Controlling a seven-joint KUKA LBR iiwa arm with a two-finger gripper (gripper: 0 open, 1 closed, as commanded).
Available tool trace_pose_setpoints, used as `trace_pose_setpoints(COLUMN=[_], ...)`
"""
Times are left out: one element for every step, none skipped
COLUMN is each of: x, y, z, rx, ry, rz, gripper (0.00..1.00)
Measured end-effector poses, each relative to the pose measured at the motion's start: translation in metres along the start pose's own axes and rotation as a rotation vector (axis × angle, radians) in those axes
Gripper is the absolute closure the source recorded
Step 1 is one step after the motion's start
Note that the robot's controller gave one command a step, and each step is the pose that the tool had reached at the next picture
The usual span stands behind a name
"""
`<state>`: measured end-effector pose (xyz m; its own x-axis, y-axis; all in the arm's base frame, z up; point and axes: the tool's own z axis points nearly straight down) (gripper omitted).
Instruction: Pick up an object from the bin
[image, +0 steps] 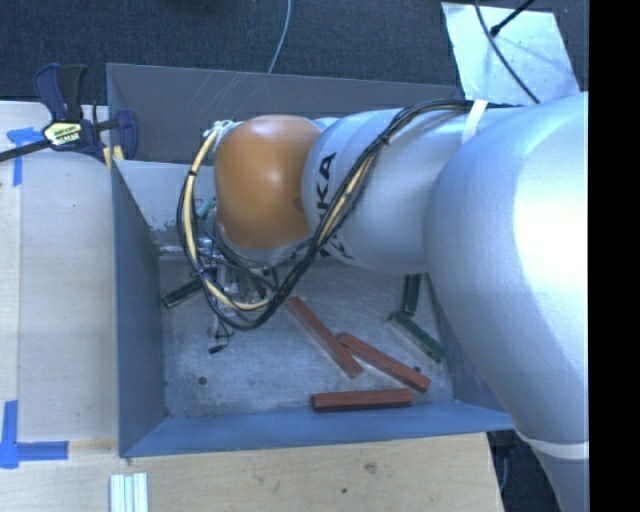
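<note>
The arm comes in from the right side of the camera view and bends down into the grey metal bin (140, 300). Its wrist carries a rounded orange cover (262, 180), and yellow and black cables (196, 215) loop around this cover and hang below it.

The end effector (220, 325) is low in the left part of the bin, near the left wall, over a bare part of the floor. The wrist and the cables hide much of it, so I cannot tell if it is wide or narrow, and I cannot tell if it holds something.

The nearest thing to it is a small dark flat piece (180, 296), which lies just beside it on the left, close to the left wall.

The other things lie well apart from it, in the middle and right part of the bin. One flat red-brown wooden stick (362, 400) lies along the near wall. Two more red-brown sticks (385, 364) lie diagonally above it and their ends seem to touch each other. Further right, near the arm, there are two dark green narrow bars (418, 336), one more upright and one tilted.
</note>
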<state>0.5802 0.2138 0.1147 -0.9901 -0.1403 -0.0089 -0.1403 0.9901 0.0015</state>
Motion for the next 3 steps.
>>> trace_pose_setpoints(x=[0.062,0.001,-0.035], y=[-0.019,0.008,-0.003], z=[-0.015,-0.018,0.035], rx=[0.001,0.0,0.0], ry=[0.01,0.006,0.003], rz=[-0.133,-0.108,-0.313], gripper=[0.0,0.0,0.0])
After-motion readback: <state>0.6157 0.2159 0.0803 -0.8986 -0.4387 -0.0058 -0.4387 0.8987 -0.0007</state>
